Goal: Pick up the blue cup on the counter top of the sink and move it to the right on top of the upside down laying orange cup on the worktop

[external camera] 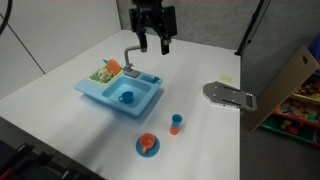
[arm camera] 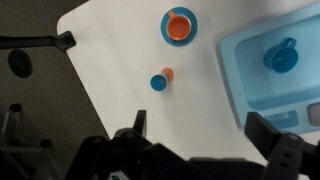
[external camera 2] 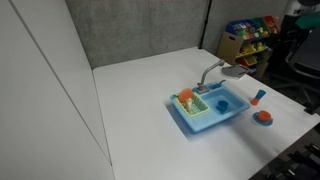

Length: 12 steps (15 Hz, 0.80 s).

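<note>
The tiny blue cup [external camera: 176, 128] and the tiny orange cup [external camera: 176, 118] stand together as one small stack on the white worktop [external camera: 70, 70], to the right of the light blue sink [external camera: 100, 97]. In the wrist view the blue cup [arm camera: 158, 82] shows as a full circle and the orange cup [arm camera: 168, 73] peeks out beside it. The stack also shows in an exterior view [external camera 2: 259, 97]. My gripper [external camera: 152, 42] hangs high above the worktop beside the sink, open and empty. Its fingers [arm camera: 200, 130] frame bare worktop, well apart from the cups.
A blue cup with a handle [external camera: 125, 97] lies in the sink basin. A grey faucet [external camera: 130, 55] and a rack of colourful items [external camera: 105, 72] stand at the sink's back. A blue saucer with an orange cup on it [external camera: 147, 145] lies near the front edge. A grey device [external camera: 230, 96] lies at the right edge.
</note>
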### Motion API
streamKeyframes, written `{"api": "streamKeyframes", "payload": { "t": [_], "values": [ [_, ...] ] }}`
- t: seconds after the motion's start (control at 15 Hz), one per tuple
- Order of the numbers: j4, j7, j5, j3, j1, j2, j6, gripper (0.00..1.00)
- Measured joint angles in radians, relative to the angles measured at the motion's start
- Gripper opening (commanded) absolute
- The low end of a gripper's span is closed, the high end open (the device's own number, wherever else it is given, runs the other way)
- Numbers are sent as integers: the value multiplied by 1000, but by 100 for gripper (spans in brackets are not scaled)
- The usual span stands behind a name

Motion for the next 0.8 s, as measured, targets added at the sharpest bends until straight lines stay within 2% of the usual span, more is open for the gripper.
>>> {"api": "streamKeyframes", "payload": {
  "t": [0.4, 0.8],
  "values": [
    [-1, -7, 11, 67, 18, -113, -140, 100],
    [1, -148, 85, 106, 28, -179, -261, 100]
  ]
}}
